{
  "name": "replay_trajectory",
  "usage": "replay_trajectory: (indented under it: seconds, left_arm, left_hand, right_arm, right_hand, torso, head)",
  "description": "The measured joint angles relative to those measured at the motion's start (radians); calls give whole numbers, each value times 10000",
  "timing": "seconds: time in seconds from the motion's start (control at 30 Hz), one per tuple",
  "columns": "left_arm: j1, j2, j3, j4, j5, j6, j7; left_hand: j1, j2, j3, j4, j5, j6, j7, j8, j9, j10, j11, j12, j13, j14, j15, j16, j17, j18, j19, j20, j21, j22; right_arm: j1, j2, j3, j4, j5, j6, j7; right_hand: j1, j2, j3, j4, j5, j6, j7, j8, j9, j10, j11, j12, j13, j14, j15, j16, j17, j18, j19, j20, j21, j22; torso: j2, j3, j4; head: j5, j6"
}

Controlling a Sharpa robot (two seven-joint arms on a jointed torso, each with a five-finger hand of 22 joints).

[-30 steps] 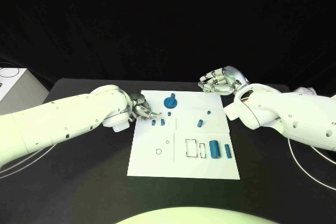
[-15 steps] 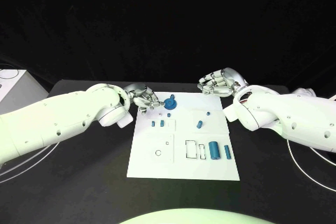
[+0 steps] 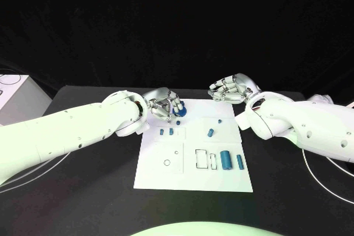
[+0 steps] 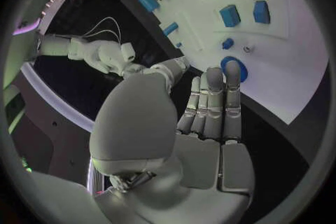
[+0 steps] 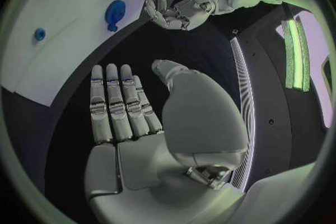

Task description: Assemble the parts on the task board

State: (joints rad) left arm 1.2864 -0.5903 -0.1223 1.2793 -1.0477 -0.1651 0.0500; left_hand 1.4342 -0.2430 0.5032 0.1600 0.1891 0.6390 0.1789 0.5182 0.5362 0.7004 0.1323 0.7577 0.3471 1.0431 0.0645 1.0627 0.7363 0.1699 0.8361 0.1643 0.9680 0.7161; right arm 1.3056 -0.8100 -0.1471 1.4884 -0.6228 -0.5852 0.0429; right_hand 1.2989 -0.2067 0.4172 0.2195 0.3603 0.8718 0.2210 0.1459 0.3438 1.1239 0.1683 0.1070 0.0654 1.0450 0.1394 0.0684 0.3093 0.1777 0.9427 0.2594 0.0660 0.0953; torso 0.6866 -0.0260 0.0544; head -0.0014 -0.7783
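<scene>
The white task board [image 3: 192, 178] lies mid-table. A blue round disc with a knob [image 3: 180, 111] stands near its far edge. My left hand [image 3: 165, 106] hovers right beside the disc, fingers apart and holding nothing. In the left wrist view its fingertips [image 4: 231, 70] reach the rim of the disc [image 4: 239, 69]; I cannot tell whether they touch. My right hand [image 3: 231, 88] hangs off the board's far right corner, and its fingers [image 5: 115, 103] are straight and empty. Two small blue pieces [image 3: 167, 130] sit near the left edge, with another small blue piece [image 3: 211, 131] further right.
A thick blue cylinder [image 3: 225, 158] and a slim blue cylinder [image 3: 240, 161] lie at the board's right side, next to outlined rectangular slots [image 3: 201, 156]. A small peg [image 3: 220, 120] stands near the right edge. White cables [image 3: 325, 169] trail over the black table at the right.
My left hand has moved from the small pieces at the board's left edge toward the far side, ending beside the blue disc. The right hand has barely moved.
</scene>
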Motion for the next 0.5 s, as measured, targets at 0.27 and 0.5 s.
replay_trajectory:
  seconds: [0.27, 0.5]
  left_arm:
    - [-41, 465, -223, -660, -1393, -7, 177]
    - [-47, 684, -335, -948, -2189, 66, 153]
  left_hand:
    - [-7, -184, -121, -292, -94, 369, -141, -197, -667, -37, -34, -315, -568, 567, -76, 767, -48, 0, 277, -54, 263, 155]
    - [-6, -184, -160, -389, -94, 657, -235, -313, -969, 21, -92, -375, -799, 846, -125, 1222, 222, -1, 381, -86, 380, 223]
  right_arm:
    - [-15, 28, 0, -7, 0, 1, 6]
    - [-19, 34, 0, -7, 0, 2, 8]
  right_hand:
    - [0, 0, 0, 0, 0, 0, 0, 0, 0, 0, 0, 0, 0, 0, 0, 0, -15, 0, 0, 0, 0, -10]
    - [0, 0, 29, -29, 89, 0, 0, 0, -3, 0, 0, 0, 0, 1, 0, 0, -48, 0, 0, 0, 0, -36]
  torso:
    - [15, 7, -25]
    - [28, 12, -20]
  head:
    - [14, 42]
    - [0, 44]
